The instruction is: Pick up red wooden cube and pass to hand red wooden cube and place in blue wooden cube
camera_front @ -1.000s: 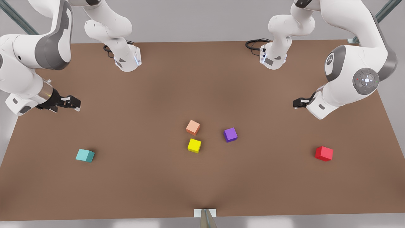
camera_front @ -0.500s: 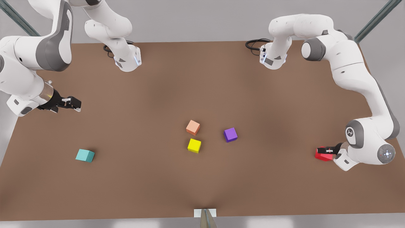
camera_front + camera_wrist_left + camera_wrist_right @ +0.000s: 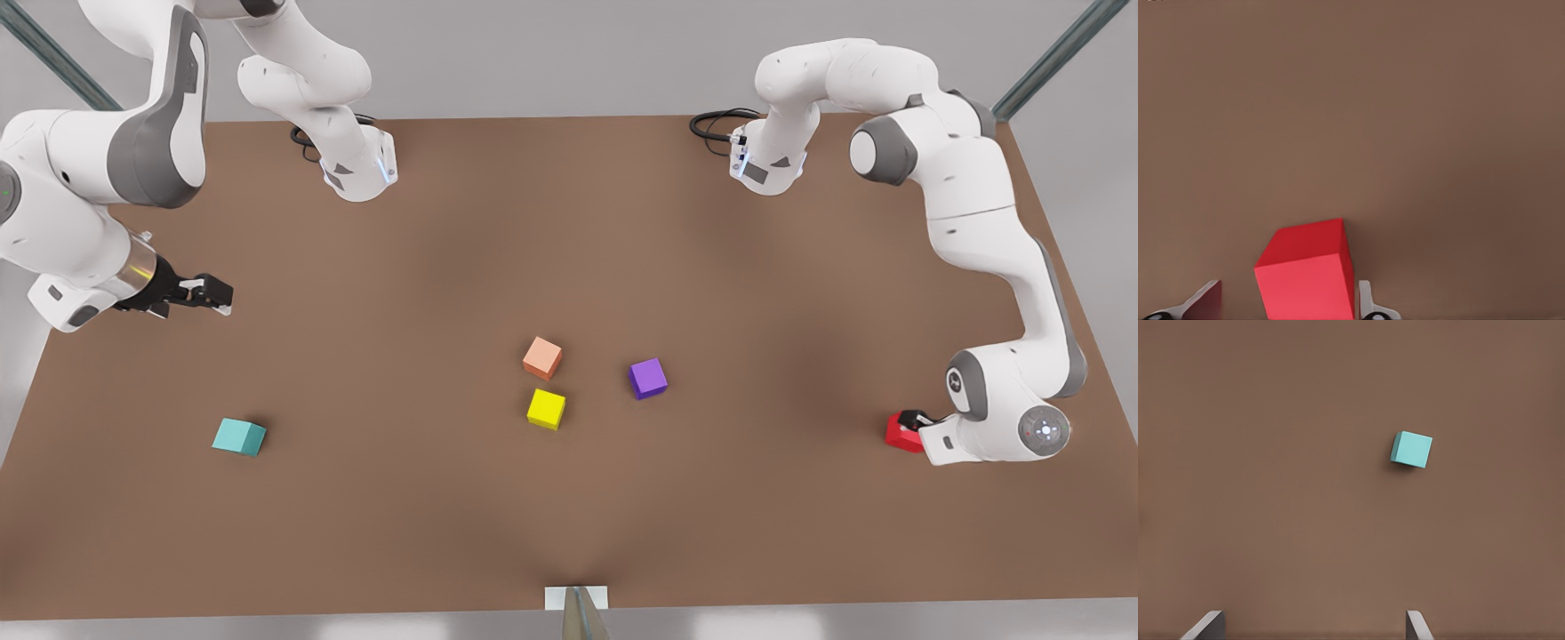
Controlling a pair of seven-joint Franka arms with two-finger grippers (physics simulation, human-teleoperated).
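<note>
The red wooden cube rests on the brown table at the front view's right. My left gripper is down over it and open. In the left wrist view the red cube sits between the two fingertips, close to one finger and with a gap to the other. The blue wooden cube lies at the front view's left. My right gripper hangs open above the table behind it. The right wrist view shows the teal cube some way off from the fingers.
A salmon-orange cube, a yellow cube and a purple cube are grouped at the table's middle. Both arm bases stand at the far edge. A small white bracket sits at the near edge.
The left arm swung from its raised pose down to the red cube and brought its open fingers around it. The right arm only shifted slightly.
</note>
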